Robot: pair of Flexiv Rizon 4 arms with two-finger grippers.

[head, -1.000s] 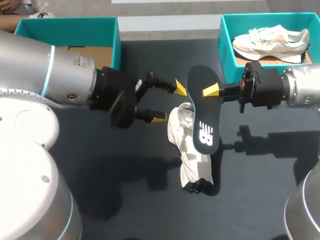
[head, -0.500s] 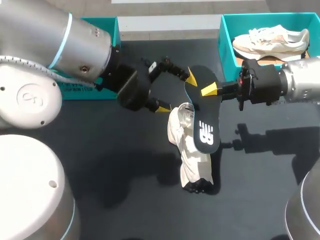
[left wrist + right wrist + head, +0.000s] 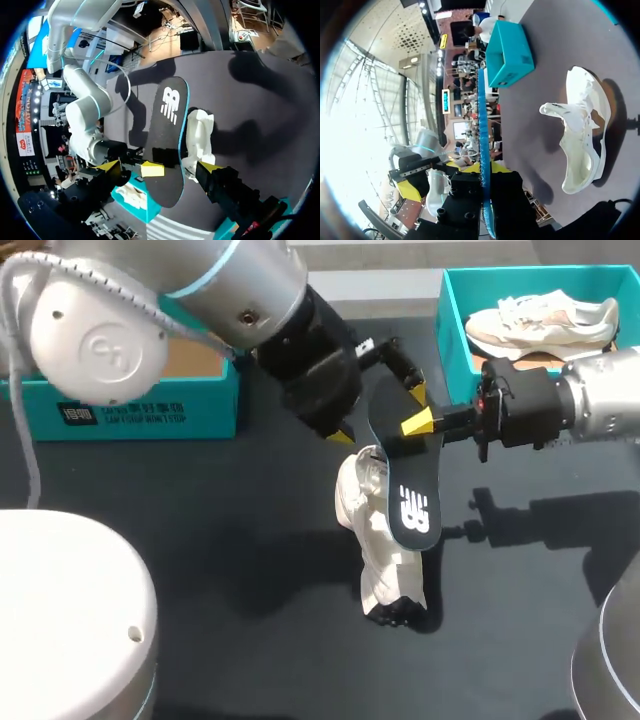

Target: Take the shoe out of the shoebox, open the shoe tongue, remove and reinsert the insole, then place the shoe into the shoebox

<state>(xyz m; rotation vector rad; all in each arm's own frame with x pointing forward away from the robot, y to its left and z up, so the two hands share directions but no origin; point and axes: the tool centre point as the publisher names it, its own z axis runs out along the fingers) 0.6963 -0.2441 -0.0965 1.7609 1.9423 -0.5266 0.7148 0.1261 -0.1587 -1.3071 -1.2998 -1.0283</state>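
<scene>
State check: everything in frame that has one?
right gripper: shut on insole
left gripper: open, by the insole's end
insole: out of the shoe, held above it
shoe: on the table, tongue pulled open
right shoebox: lidless, second shoe inside
left shoebox: lidless

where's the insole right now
In the head view the insole is just right of middle, held up over the white shoe on the table. The right gripper is shut on its far end.

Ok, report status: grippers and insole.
Right gripper shut on insole. Left gripper open, fingers either side of the insole's end. Shoe on the table beneath.
</scene>
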